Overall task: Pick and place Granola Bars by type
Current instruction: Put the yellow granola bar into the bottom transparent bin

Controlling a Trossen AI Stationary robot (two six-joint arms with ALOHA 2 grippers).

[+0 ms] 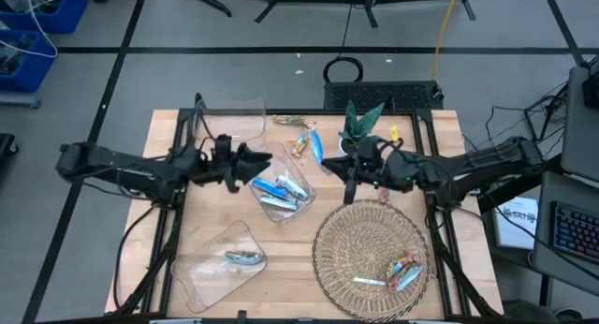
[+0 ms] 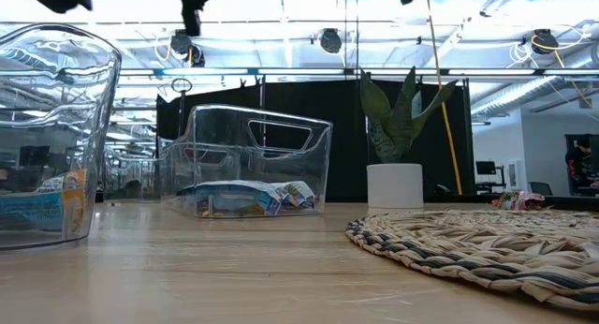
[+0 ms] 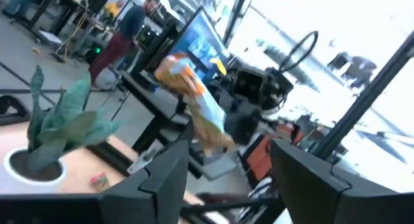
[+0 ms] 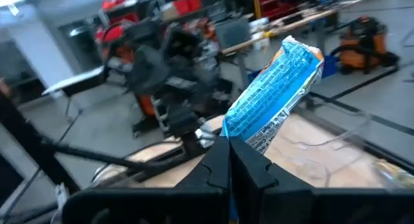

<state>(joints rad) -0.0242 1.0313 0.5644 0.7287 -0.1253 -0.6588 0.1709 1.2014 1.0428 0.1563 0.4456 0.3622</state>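
My right gripper [image 4: 229, 153] is shut on a blue bar [image 4: 275, 94] with an orange end. It hovers left of the potted plant [image 1: 360, 127], pointing toward the left arm [image 1: 344, 157]. The same bar [image 3: 194, 104] shows in the left wrist view, beyond my open left gripper [image 3: 229, 179]. My left gripper [image 1: 264, 160] hovers over the table's middle, facing the right one, and touches nothing. Below them stands a clear bin [image 1: 281, 191] holding blue bars [image 2: 243, 198]. Loose bars [image 1: 301, 141] lie on the table near the far edge. My right gripper pinches the blue bar by its lower end [image 4: 240, 138] between its two shut fingers. The fingers come about level from the table's right. The bar sticks out past the fingertips, tilted upward with its orange end [image 4: 310, 52] highest, lifted clear of the table.
A round woven mat [image 1: 356, 230] at the near right carries an orange-red bar and a silver one [image 1: 398, 272]. One clear bin [image 1: 229, 258] at the near left holds a bar, and another [image 1: 234, 123] stands at the far left. People and desks show beyond the table.
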